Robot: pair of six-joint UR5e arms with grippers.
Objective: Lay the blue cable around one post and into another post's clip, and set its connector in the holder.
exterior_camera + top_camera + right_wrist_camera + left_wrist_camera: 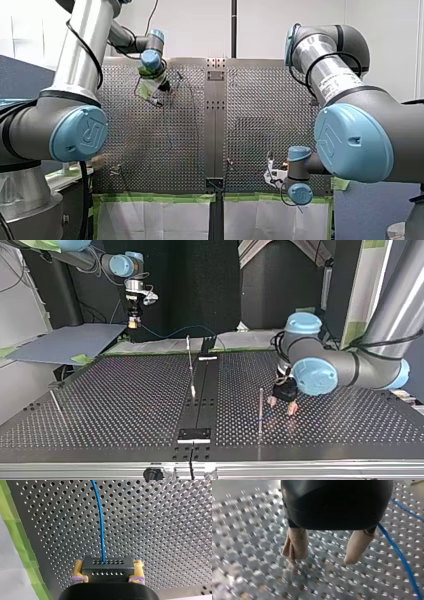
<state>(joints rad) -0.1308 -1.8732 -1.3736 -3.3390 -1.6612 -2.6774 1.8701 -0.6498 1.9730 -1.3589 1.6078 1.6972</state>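
Right wrist view: blue cable (101, 525) runs over perforated table (162, 530).

You are looking at a robotics laboratory test cell. Identify it by two industrial arms, my left arm (75, 75) and my right arm (350, 135), set either side of a perforated metal worktop (260, 125) with a thin metal post (260, 410) standing on it. Green masking tape (150, 198) lines the worktop's edge, a dark curtain (200, 285) hangs behind the arms, and an aluminium rail (300, 469) borders the worktop
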